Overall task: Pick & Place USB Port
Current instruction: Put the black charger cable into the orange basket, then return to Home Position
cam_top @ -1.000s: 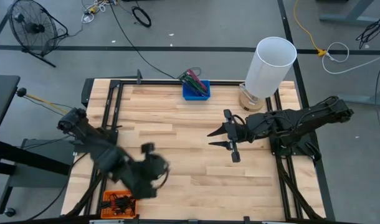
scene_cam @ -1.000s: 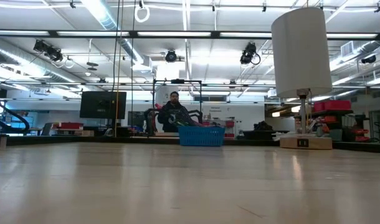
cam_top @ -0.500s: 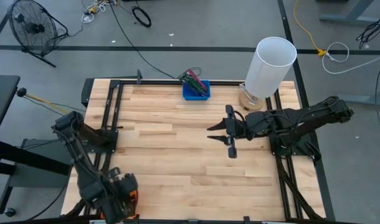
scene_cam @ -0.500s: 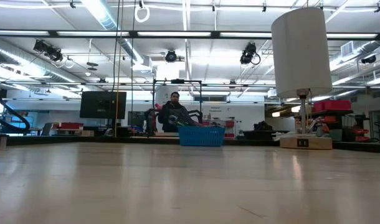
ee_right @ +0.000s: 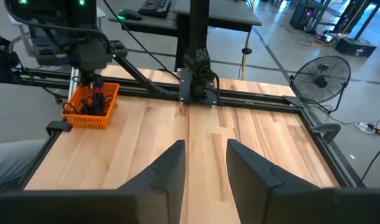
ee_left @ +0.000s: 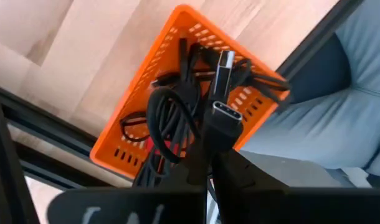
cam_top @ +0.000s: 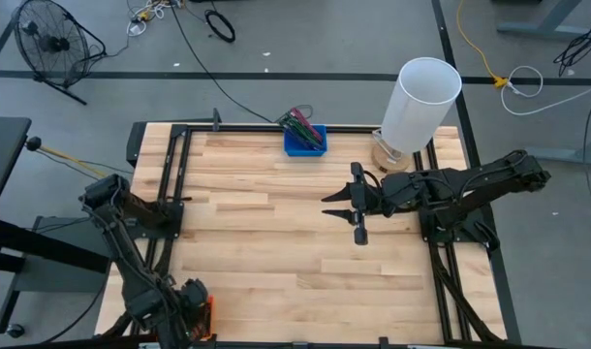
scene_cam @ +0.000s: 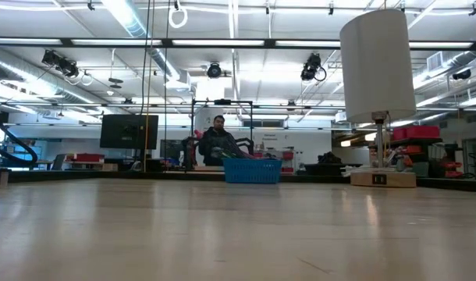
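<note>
Wooden table (cam_top: 276,242), left claw (ee_left: 205,168) clamping USB cable (ee_left: 218,121) upright over orange basket (ee_left: 252,99), right claw (cam_top: 339,215) open.

**Wood, plastic and dark metal**

The table (cam_top: 305,242) is pale planked wood with a smooth, lightly sheened finish (the low view shows a soft glare across it). Its frame rails (cam_top: 441,281) look like matt black metal. At the near left corner, the orange basket (ee_left: 177,106) is slotted plastic, fairly glossy, holding black cables (ee_left: 171,124) with a smooth rubbery skin; one USB plug (ee_left: 222,118) has a shiny black shell and a bright metal mouth. The blue bin (cam_top: 304,142) at the far edge looks like plastic too. The tall white cylinder (cam_top: 421,102) at the far right is matt, paper-like, on a wooden base (scene_cam: 382,179). The right gripper (cam_top: 342,212) appears as matt black plastic.
</note>
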{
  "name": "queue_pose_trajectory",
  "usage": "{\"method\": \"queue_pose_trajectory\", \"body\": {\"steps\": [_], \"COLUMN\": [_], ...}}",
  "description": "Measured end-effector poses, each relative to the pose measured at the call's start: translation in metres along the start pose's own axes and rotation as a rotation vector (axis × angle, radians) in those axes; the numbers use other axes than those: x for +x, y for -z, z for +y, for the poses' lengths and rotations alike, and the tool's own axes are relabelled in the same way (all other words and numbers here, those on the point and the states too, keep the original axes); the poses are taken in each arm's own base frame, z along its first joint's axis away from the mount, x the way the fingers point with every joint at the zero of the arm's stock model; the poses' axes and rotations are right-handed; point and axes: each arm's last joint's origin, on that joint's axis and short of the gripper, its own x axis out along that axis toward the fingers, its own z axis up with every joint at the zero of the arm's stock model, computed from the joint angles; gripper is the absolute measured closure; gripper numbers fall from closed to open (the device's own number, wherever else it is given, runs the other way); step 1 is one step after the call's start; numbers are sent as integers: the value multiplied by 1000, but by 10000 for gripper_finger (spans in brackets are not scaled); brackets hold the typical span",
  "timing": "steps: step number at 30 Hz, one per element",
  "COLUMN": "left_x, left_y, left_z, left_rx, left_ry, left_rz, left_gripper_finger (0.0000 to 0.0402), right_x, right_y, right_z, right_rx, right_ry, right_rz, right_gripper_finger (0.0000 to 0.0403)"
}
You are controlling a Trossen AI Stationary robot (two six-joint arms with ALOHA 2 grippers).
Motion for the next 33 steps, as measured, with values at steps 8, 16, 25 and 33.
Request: {"method": "queue_pose_trajectory", "body": {"steps": [8, 16, 25, 33], "left_x": [5, 5, 5, 5], "left_y": [11, 11, 10, 9], "left_z": [2, 2, 2, 2], "left_rx": [-18, -7, -2, 27], "left_ry": [-3, 4, 8, 13], "left_rz": [33, -1, -28, -77], "left_gripper_finger": [395, 376, 351, 349], "right_x": [0, 0, 0, 0], "right_y": [0, 0, 0, 0], "right_z": [0, 0, 0, 0], "right_rx": [3, 0, 1, 2], "right_ry": [0, 0, 0, 0], "right_rz": [0, 0, 1, 1], "right_gripper_finger": [287, 287, 286, 286]}}
